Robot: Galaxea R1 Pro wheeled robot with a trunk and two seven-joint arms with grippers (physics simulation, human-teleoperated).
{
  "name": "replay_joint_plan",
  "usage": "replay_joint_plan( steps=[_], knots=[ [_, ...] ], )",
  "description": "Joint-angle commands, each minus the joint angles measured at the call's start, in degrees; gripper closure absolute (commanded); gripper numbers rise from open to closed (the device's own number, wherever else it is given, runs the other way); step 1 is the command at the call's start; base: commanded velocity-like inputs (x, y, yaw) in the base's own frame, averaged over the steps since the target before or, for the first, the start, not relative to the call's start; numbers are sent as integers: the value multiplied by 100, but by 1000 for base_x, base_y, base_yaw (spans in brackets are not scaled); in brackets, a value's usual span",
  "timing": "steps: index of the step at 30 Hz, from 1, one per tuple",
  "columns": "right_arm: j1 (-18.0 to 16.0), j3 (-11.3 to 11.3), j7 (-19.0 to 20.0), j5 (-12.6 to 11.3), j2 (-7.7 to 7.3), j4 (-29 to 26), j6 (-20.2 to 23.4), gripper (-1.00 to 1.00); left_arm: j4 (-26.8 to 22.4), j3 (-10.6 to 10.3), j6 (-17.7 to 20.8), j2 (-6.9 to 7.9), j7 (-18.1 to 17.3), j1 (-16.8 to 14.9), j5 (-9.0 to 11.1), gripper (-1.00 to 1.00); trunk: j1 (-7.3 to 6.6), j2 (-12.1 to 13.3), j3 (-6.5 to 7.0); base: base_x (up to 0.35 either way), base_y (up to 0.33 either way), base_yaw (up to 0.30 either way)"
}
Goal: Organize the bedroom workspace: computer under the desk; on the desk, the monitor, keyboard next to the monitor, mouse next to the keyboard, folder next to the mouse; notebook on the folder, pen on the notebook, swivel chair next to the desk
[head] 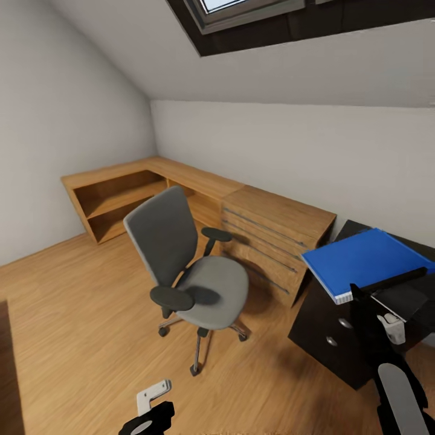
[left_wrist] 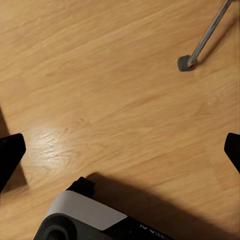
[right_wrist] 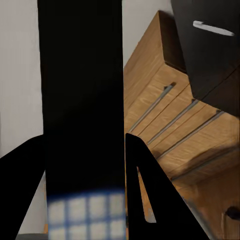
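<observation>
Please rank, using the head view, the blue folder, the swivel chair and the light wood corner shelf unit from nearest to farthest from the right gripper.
1. The blue folder: held at its near edge by the right gripper, above the black desk.
2. The swivel chair: mid-floor, toward the robot's left.
3. The light wood corner shelf unit: in the far left corner.

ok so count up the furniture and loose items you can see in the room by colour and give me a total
Grey: 1, the swivel chair
Blue: 1, the folder
Black: 1, the desk
Light wood: 2, the dresser and the corner shelf unit
White: 1, the pen
Total: 6
</observation>
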Motion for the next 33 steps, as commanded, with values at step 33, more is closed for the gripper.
replay_joint_plan(
  steps=[33],
  knots=[
    [-4, -94, -332, -67, -15, 421, -166, 100, -8, -640, 21, -40, 46, -4, 37, -100, 0, -4, -290, 0, 0, -136]
  ],
)
